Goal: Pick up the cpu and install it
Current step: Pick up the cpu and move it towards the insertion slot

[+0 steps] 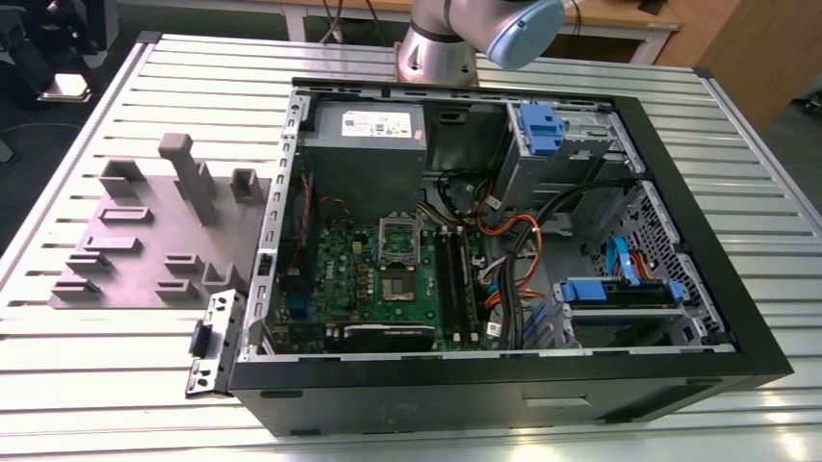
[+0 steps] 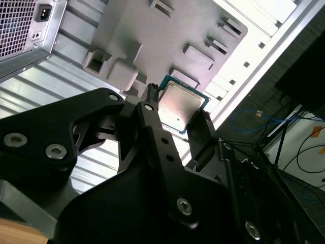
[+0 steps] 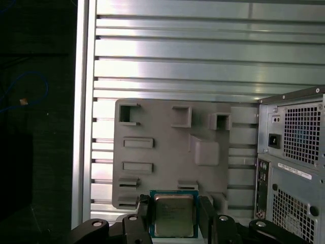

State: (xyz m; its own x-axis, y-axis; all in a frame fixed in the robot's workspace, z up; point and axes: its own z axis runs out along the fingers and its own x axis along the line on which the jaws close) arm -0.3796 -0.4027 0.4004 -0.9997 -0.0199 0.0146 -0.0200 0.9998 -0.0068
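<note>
Pickup done by the look of it, install left to do: grips the cpu [image 3: 173, 218] by two opposite edges in the closed gripper [image 2: 176, 104], seen in both wrist views, metal top toward the cameras, held clear of everything below. Past the chip, looks onto the grey pocketed tray [image 3: 167, 152] lying on the slatted table [image 3: 203, 51], with nothing discernible in its pockets. Farthest off, in the exterior view, finds the open computer case [image 1: 514, 395] holding the green motherboard [image 1: 366, 279], a power supply [image 1: 366, 144], blue drive brackets [image 1: 537, 125] and cables [image 1: 514, 241], with the socket frame [image 1: 397, 234] too small to judge.
</note>
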